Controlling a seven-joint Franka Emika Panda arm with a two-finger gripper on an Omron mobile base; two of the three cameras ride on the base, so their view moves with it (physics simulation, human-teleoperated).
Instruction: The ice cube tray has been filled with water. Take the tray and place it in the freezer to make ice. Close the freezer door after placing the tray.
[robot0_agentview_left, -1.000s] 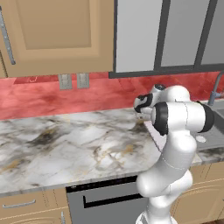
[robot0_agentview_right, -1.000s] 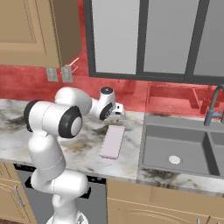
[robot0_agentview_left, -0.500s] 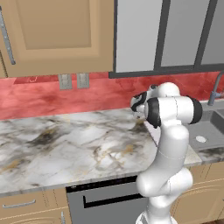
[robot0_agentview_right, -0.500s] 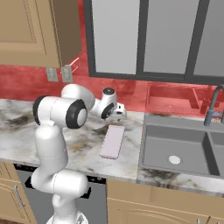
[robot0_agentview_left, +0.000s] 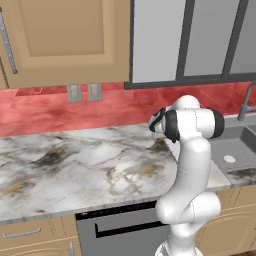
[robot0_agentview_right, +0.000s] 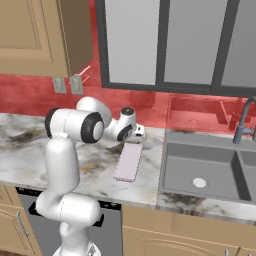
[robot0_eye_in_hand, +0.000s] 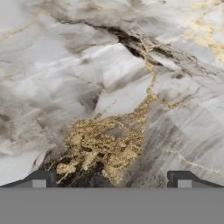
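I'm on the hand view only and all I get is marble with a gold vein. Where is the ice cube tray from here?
Observer: In the right base view the ice cube tray lies flat on the marble counter, just left of the sink.
Operator: And where is my gripper relative to it?
Observer: The gripper hangs over the counter beside the tray's far end, apart from it.
Operator: Are the jaws ready to take it?
Observer: They stand wide apart with nothing between them; the fingertips frame bare marble.
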